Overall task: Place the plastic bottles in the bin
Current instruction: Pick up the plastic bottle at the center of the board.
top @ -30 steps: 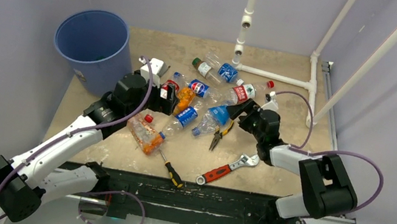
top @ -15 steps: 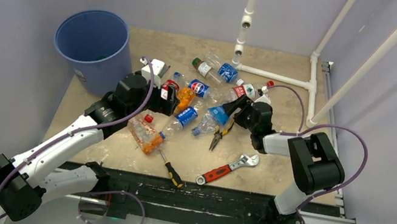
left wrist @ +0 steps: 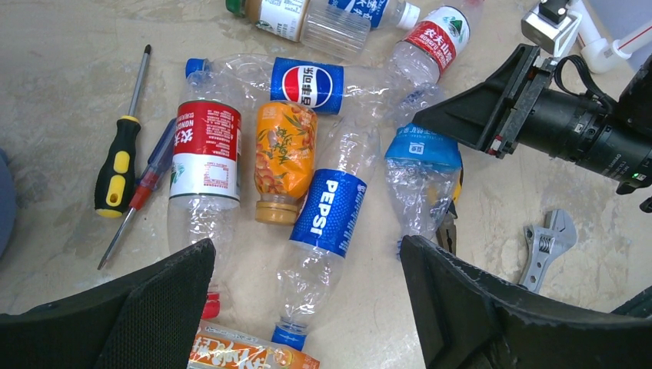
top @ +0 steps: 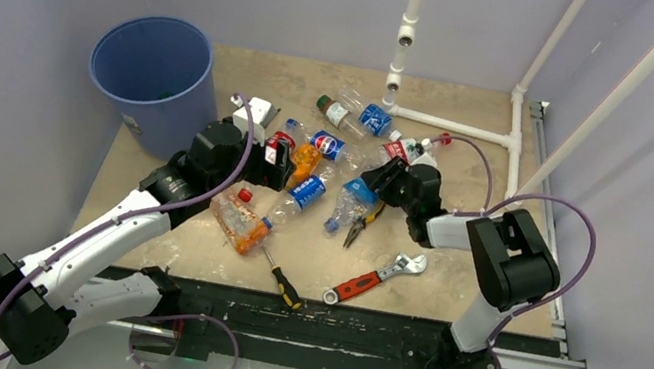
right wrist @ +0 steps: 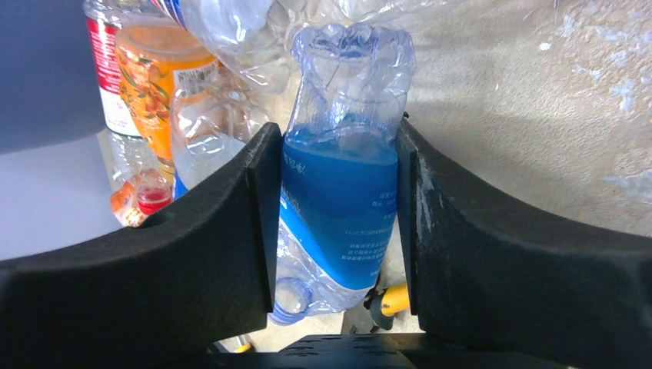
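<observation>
Several plastic bottles lie in a heap mid-table. My right gripper [top: 383, 179] is shut on a crushed clear bottle with a blue label [right wrist: 342, 192], and both pads press its sides. That same bottle [left wrist: 421, 173] also shows in the left wrist view, lying on the table. My left gripper [left wrist: 306, 254] hangs open above a Pepsi bottle [left wrist: 330, 211], beside an orange-filled bottle [left wrist: 283, 157] and a red-labelled bottle [left wrist: 204, 154]. It touches none of them. The blue bin [top: 152, 72] stands at the far left corner.
Yellow-handled pliers [top: 359, 226] lie under the gripped bottle. A red-handled wrench [top: 375, 279] and a screwdriver [top: 281, 278] lie near the front edge. More bottles [top: 361, 114] sit by a white pipe frame [top: 455, 126] at the back right.
My right gripper slid left around the blue-labelled bottle and its jaws closed onto it, nudging the bottle slightly. The left arm has stayed still and open.
</observation>
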